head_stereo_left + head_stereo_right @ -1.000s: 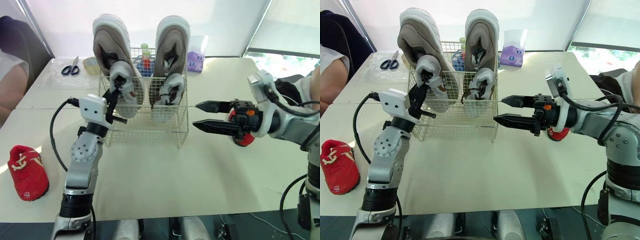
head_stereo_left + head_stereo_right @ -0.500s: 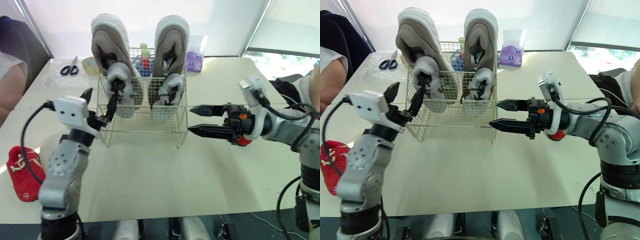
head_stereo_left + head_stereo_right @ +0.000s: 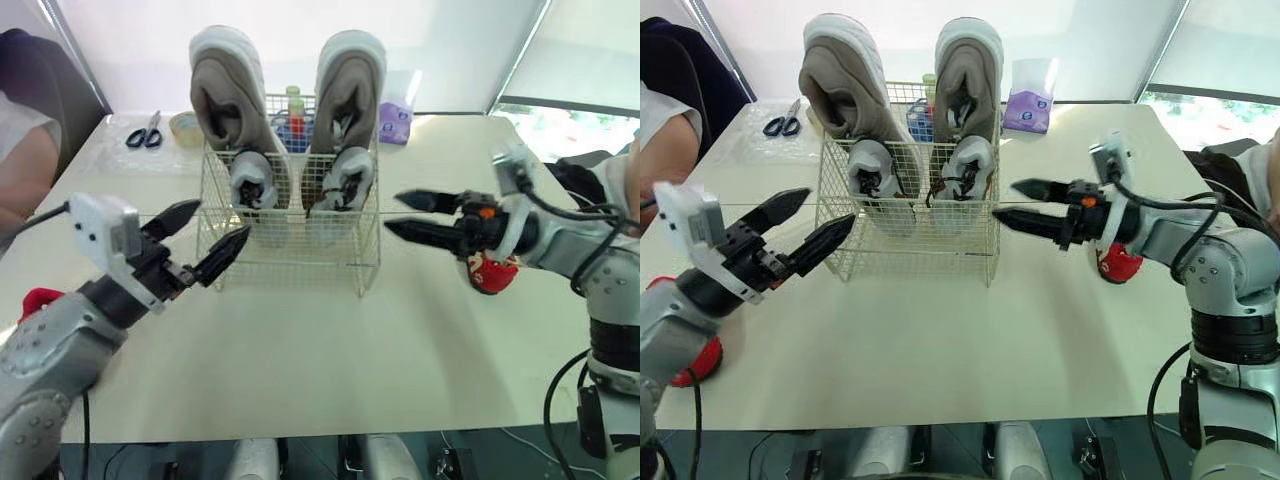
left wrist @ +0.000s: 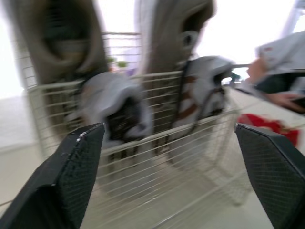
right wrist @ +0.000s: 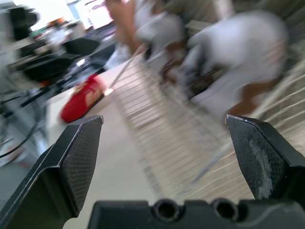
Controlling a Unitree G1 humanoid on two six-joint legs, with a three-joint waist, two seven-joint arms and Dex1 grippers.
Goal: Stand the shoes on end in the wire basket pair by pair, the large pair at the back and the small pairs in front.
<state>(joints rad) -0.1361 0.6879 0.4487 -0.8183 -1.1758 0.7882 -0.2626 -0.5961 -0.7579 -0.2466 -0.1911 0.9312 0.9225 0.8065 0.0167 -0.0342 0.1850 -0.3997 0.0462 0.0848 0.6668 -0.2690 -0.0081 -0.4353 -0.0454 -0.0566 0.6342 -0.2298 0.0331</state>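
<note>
The big pair (image 3: 225,90) stands at the back of the wire basket (image 3: 290,262) with the grey small pair (image 3: 255,182) in front, while the left red shoe (image 3: 35,298) and right red shoe (image 3: 493,272) lie on the worktop (image 3: 300,350), and the left gripper (image 3: 222,220) and right gripper (image 3: 392,213) have their fingers apart, empty.

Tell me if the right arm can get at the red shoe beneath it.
Probably yes. The red shoe lies on bare table just under that wrist, and the right tool is open and empty. The tool points past it at the wire basket, so it must draw back first.
</note>
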